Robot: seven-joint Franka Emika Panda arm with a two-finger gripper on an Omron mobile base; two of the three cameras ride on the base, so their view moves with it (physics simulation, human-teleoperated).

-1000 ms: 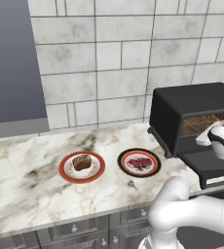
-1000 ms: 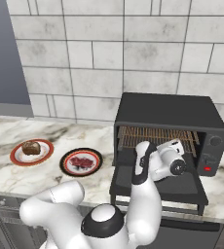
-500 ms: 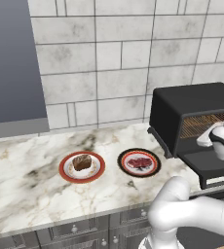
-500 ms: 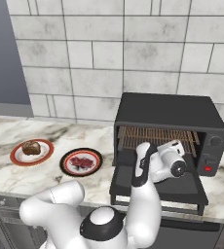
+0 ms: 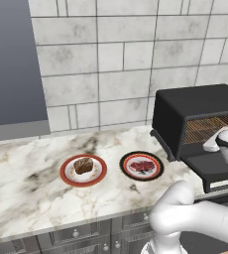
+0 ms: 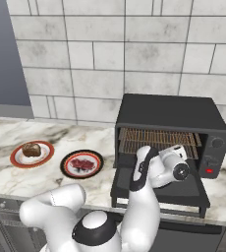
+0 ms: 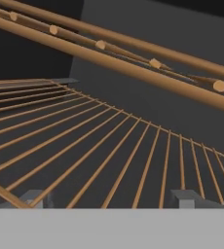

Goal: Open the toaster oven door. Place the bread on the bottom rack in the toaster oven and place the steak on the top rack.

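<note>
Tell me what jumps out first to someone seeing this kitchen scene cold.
The black toaster oven at the counter's right end, its toaster oven door dropped flat, with the white arm's open pincer at its wire racks. Left of it on the marble counter sit two plates: steak on the nearer, bread on the farther.

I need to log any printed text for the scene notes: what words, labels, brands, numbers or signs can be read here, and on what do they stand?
None can be read.
The toaster oven carries no legible brand or label.
Its control panel has a round knob and a small red light, with no readable markings.
The two plates carry no lettering.
</note>
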